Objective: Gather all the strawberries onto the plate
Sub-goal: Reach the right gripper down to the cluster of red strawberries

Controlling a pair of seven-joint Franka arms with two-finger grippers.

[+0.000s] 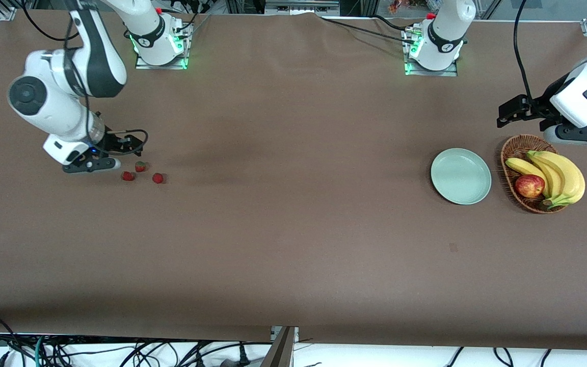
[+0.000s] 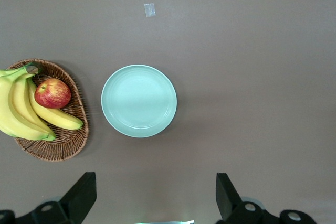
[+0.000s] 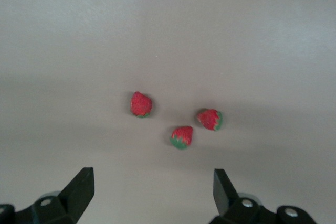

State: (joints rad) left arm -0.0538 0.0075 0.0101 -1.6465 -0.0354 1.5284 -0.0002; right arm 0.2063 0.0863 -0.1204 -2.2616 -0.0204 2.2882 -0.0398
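1. Right gripper (image 1: 120, 153), fingers wide apart, hangs right by the three strawberries (image 1: 140, 166), all on the table at its end.
2. Plate (image 1: 460, 176) sits beside the basket (image 1: 508, 153), no berries yet.
3. Left gripper (image 1: 508, 113) waits there, fingers apart too.

Both robot arms are white with round, smooth parts and dark grey bands at the joints. Each base sits on a metal plate and glows green (there is a small red bit on top too). Black cables run along the arms. The right gripper (image 1: 131, 151) and left gripper (image 1: 508, 113) are black.
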